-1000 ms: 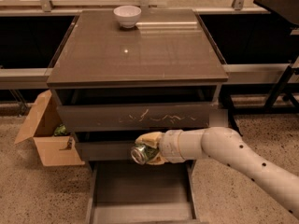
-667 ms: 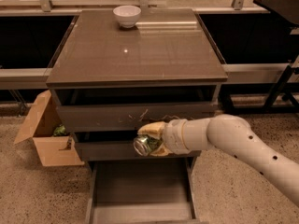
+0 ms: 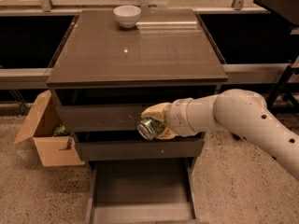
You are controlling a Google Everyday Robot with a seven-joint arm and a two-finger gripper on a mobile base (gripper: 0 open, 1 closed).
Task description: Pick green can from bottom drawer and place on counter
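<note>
My gripper point(image 3: 154, 122) is shut on the green can point(image 3: 149, 127), with yellowish fingers point(image 3: 156, 111) above and below it. The can lies tilted with its silver end toward the camera. It hangs in front of the upper drawer fronts, below the counter's point(image 3: 140, 50) front edge. The bottom drawer point(image 3: 140, 190) is pulled open below, and its flat grey floor holds nothing. My white arm point(image 3: 243, 120) reaches in from the right.
A white bowl point(image 3: 127, 16) stands at the back of the counter. An open cardboard box point(image 3: 46, 134) sits on the floor left of the cabinet. A dark table leg point(image 3: 280, 85) is at the right.
The gripper has lifted the can up and slightly right, from level with the middle drawer front toward the upper drawer front.
</note>
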